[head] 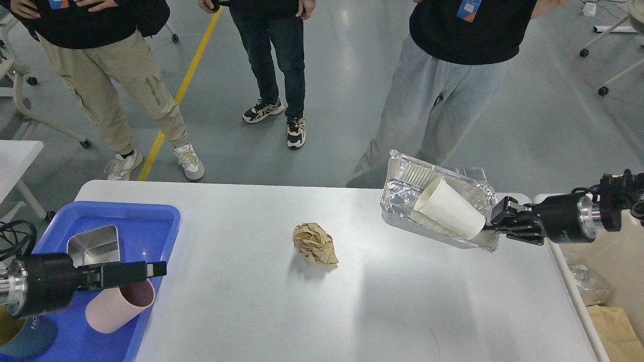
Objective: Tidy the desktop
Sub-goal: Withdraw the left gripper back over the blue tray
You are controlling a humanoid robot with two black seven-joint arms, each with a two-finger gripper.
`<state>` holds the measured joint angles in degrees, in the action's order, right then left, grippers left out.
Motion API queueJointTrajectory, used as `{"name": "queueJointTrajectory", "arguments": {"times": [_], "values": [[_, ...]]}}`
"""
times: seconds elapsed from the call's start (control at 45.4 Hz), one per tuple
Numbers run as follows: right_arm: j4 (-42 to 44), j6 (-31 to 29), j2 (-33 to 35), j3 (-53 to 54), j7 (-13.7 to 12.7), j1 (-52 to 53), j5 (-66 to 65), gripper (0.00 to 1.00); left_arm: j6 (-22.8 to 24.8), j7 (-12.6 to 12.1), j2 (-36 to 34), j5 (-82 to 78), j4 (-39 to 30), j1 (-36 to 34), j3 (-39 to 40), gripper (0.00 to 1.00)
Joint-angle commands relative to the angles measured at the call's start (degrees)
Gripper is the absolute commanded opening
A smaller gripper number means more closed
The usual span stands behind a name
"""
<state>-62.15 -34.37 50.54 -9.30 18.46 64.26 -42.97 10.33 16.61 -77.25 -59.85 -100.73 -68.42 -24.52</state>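
Observation:
The white desktop [322,311] fills the lower view. A crumpled brown paper ball [315,244] lies near its middle. My right gripper [495,226] is shut on the near corner of a foil tray [402,201], held tilted above the table's right side, with a white paper cup [448,208] lying in it. My left gripper [156,270] is at the lower left over the blue tray [146,221], with nothing in it; its fingers look closed together.
The blue tray holds a steel tin [95,244], a pink cup [118,306] on its side and a dark blue cup [25,334]. A cream bin [604,281] with rubbish stands right of the table. Three people stand beyond the far edge.

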Motion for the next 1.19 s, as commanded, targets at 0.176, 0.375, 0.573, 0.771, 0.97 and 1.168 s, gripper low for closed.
{"name": "queueJointTrajectory", "arguments": {"times": [0.176, 0.375, 0.573, 0.771, 0.97, 1.168], "values": [[0.0, 0.0, 0.0, 0.0, 0.0, -0.1, 0.0, 0.0, 8.2, 0.2, -8.9, -6.8, -0.2, -2.1, 3.4, 0.94], [0.3, 0.0, -0.1, 0.1, 0.0, -0.4, -0.1, 0.0, 15.3, 0.1, -15.0, -8.8, -0.1, -3.6, 10.7, 0.94], [0.3, 0.0, -0.2, 0.1, 0.0, -0.4, -0.1, 0.0, 16.1, 0.1, -15.2, -16.0, -0.1, -3.8, 15.5, 0.94], [0.4, 0.1, -0.2, 0.1, 0.0, -0.5, -0.2, 0.0, 20.5, 0.1, -15.1, -17.7, -0.1, -4.2, 20.2, 0.94], [0.4, 0.1, -0.7, 0.1, 0.0, -0.6, -0.3, 0.0, 21.2, 0.2, -15.0, -22.6, -0.1, -4.3, 21.4, 0.94], [0.4, 0.1, -1.1, 0.1, -0.1, -0.5, -0.3, 0.0, 21.1, 0.1, -13.1, -24.2, -0.1, -5.0, 21.5, 0.94]]}}
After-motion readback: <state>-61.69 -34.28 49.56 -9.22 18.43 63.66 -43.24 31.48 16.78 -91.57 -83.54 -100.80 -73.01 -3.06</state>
